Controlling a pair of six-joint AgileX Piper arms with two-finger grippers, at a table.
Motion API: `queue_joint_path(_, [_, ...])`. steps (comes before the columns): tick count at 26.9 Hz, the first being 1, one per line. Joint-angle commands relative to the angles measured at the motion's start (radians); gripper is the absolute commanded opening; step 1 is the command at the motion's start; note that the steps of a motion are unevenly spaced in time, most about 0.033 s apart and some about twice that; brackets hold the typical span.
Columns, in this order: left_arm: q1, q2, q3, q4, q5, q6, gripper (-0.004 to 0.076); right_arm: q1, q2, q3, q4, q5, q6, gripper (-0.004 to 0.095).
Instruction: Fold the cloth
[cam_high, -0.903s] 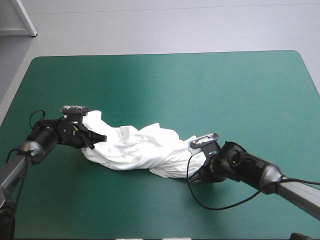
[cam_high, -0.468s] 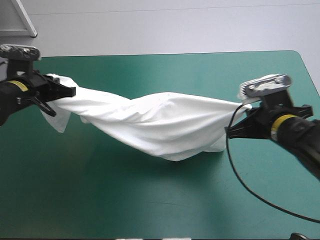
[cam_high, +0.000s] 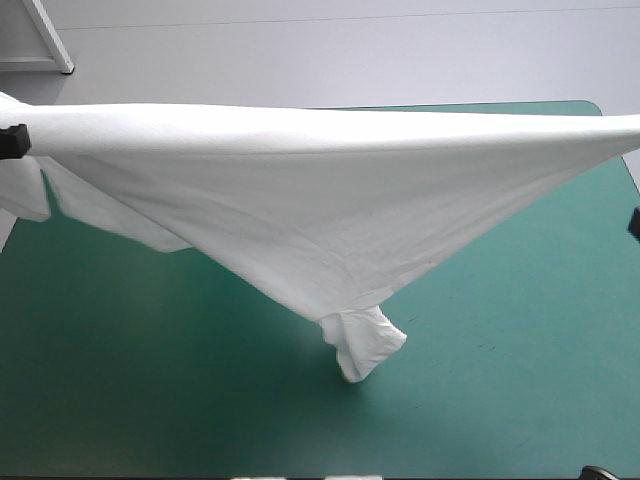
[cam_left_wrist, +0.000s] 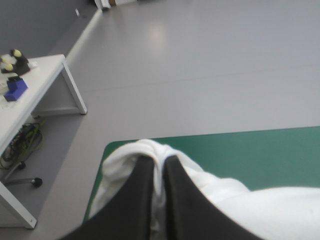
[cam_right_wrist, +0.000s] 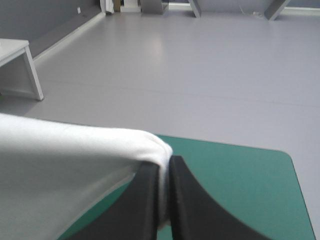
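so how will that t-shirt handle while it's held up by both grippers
Probably floppy: the T-shirt sags to a low point between the left gripper and right gripper. Likely light: small pinches hold it. The hanging sleeve may drag on the teal-green cover.

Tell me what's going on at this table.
Two robot arms hold a white short-sleeved T-shirt stretched wide in the air above the teal-green table cover. The left gripper, black fingers shut, pinches one end; the right gripper pinches the other. The cloth sags to a point in the middle, where a sleeve hangs lowest, near the cover. No fold is made yet.
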Motion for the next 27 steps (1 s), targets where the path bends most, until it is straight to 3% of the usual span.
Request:
queue_joint_path(1, [0.0, -0.027, -0.061, 0.096, -0.027, 0.005, -0.0008, -0.007, 0.003, -0.117, -0.092, -0.009, -0.046, -0.0015])
queue_joint_path(8, [0.0, -0.035, -0.061, 0.055, -0.023, 0.001, -0.0008, -0.007, 0.02, -0.171, -0.092, -0.087, -0.062, -0.0015])
queue_joint_path(15, [0.0, 0.063, -0.061, -0.06, -0.021, 0.026, -0.0008, -0.007, 0.205, -0.171, -0.149, -0.104, -0.093, -0.0015])
queue_joint_path(22, [0.0, 0.261, -0.061, -0.056, -0.079, 0.05, -0.0008, -0.024, 0.481, -0.171, -0.405, -0.132, -0.018, -0.0015])
queue_joint_path(24, [0.0, 0.349, -0.061, -0.054, -0.13, 0.053, -0.0008, -0.095, 0.587, -0.171, -0.337, -0.185, 0.012, -0.0015])
queue_joint_path(27, [0.0, 0.501, -0.061, -0.054, -0.224, 0.069, -0.0008, -0.249, 0.771, -0.171, -0.116, -0.323, 0.012, -0.0015])
